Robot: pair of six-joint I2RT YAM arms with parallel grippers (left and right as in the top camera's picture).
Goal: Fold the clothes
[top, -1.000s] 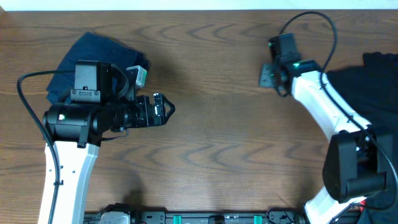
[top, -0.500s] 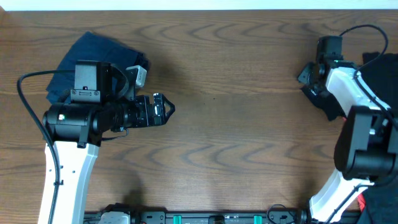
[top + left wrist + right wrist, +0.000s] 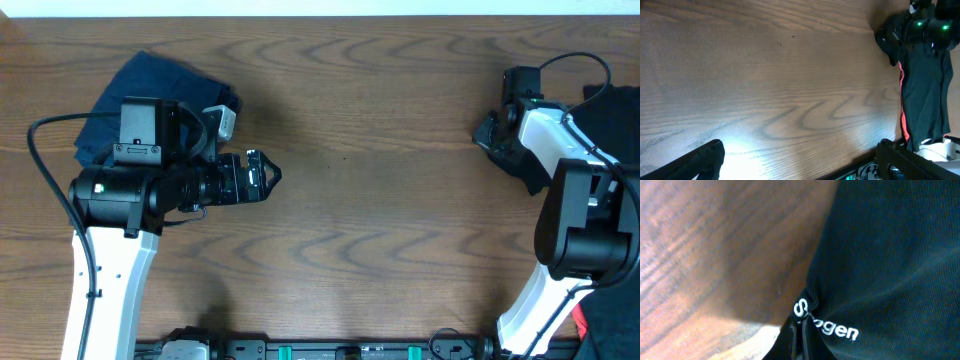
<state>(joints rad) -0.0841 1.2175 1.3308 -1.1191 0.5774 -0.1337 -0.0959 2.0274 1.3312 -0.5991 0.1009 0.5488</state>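
Right claw (image 3: 490,135) is clenched, its tips meeting on a pucker of the black shirt (image 3: 890,245), and we read it as pinching the fabric. The pinch sits right at the first letter of the small white logo (image 3: 827,325), and the rest of the lettering runs off just beside the tips. Wood-grain table (image 3: 380,200) lies bare on the claw's other side. From overhead, the bulk of the shirt is heaped behind this claw, at the table edge by its own arm. Left claw (image 3: 265,172) is released, jaws spread wide, grasping nothing, held over bare wood. A navy garment (image 3: 150,85) lies folded behind it, partly under its arm. Far ahead of the left claw we see the dark shirt with a thin coral strip (image 3: 901,100) along its near side.
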